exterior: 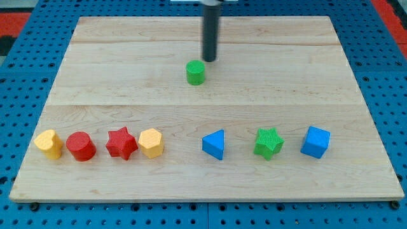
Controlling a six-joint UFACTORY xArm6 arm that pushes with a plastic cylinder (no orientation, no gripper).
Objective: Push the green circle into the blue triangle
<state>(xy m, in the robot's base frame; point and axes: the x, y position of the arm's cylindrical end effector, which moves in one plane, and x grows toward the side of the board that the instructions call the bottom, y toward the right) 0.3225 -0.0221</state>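
Observation:
The green circle [196, 72] is a short green cylinder in the upper middle of the wooden board [127, 70]. The blue triangle [214, 144] lies lower down, slightly to the view's right of the circle, in a row of blocks. My tip [209, 60] is the lower end of a dark rod coming down from the view's top. It stands just above and to the right of the green circle, very close to it; I cannot tell whether it touches.
A row near the view's bottom holds a yellow heart [49, 144], a red cylinder [81, 146], a red star [121, 143], a yellow hexagon [151, 142], a green star [269, 142] and a blue cube [315, 141]. A blue pegboard [381, 76] surrounds the board.

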